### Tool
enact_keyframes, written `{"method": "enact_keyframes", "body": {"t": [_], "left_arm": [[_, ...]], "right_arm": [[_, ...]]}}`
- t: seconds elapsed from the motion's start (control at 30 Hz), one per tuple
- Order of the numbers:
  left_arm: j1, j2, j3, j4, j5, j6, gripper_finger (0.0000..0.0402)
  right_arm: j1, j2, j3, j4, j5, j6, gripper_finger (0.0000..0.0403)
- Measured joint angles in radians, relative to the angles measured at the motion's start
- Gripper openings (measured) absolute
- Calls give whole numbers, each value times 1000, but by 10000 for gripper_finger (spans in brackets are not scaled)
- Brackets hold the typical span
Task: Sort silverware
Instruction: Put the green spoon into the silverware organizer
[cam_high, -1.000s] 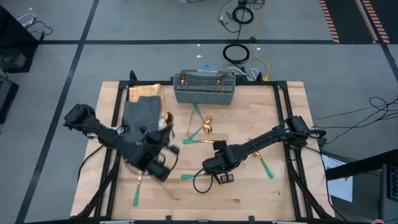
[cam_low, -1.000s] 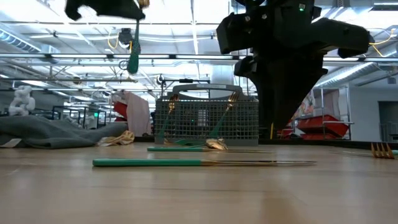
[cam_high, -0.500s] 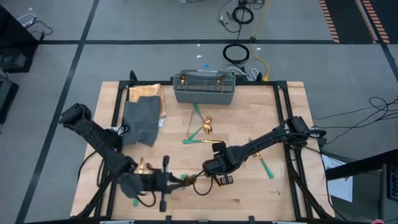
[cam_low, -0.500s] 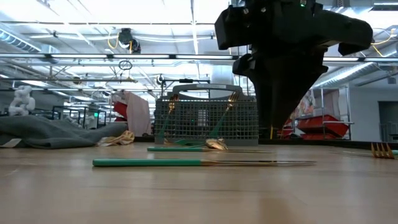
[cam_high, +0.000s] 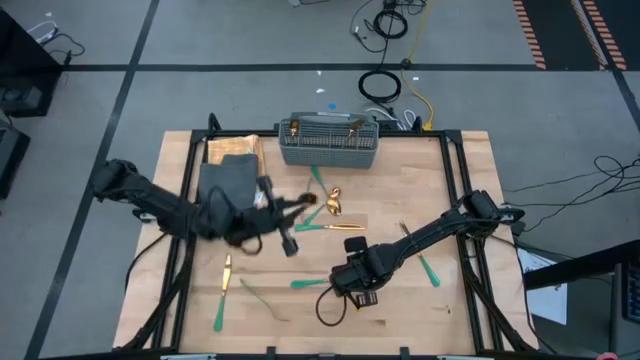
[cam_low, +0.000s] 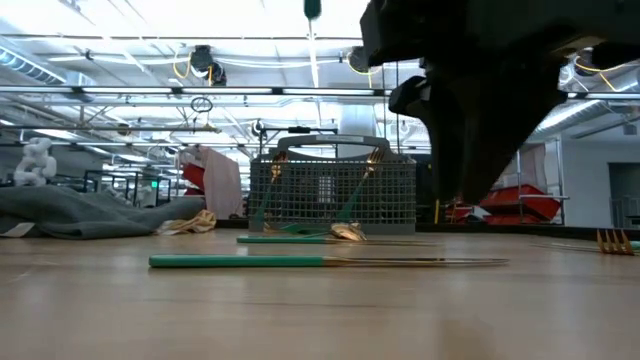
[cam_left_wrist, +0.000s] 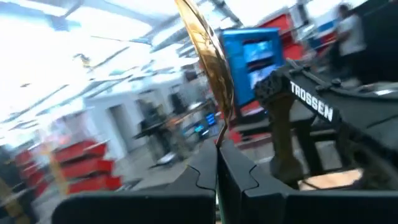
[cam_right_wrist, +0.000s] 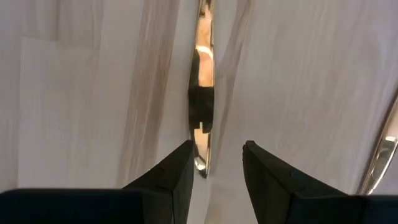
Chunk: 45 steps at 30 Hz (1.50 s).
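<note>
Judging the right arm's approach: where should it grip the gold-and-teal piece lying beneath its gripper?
The slim gold shaft of the piece, from straight above: it lies flat on the table, too thin to catch sideways, and the right gripper has its open fingers straddling the narrow width.

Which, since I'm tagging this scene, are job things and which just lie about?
Job: gold-headed piece in the shut left gripper; piece under the open right gripper; teal-handled silverware on the table; mesh basket holding pieces.
Lying about: dark cloth; floor cables.
</note>
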Motion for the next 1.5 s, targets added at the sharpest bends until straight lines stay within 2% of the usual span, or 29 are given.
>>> {"method": "enact_keyframes", "body": {"t": [0.2, 0.4, 0.57, 0.7, 0.93, 1.03, 1.17, 1.27, 1.37, 1.5], "left_arm": [[368, -129, -137, -61, 302, -185, 0], [710, -145, -158, -68, 617, -295, 0], [885, -77, -158, -36, 708, -334, 0], [967, 7, -156, 72, 725, -378, 0], [1023, 143, -175, 123, 746, -437, 0], [1030, 149, -256, 242, 710, -442, 0], [1085, 148, -390, 449, 680, -525, 0], [1104, 148, -459, 546, 699, -569, 0], [1109, 148, -473, 566, 750, -595, 0], [1086, 147, -452, 546, 770, -594, 0]], "right_arm": [[45, 0, 0, -41, 93, 43, 128], [54, 0, 0, -50, 131, 125, 128], [54, 0, 0, -48, 132, 177, 128], [54, 0, 0, -50, 132, 211, 128], [54, 0, 0, -55, 132, 222, 128], [54, 0, 0, -58, 133, 222, 128], [54, 0, 0, -64, 133, 219, 128], [53, 0, 0, -64, 133, 218, 128], [48, 0, 0, -59, 133, 217, 128], [45, 0, 0, -37, 133, 215, 128]]}}
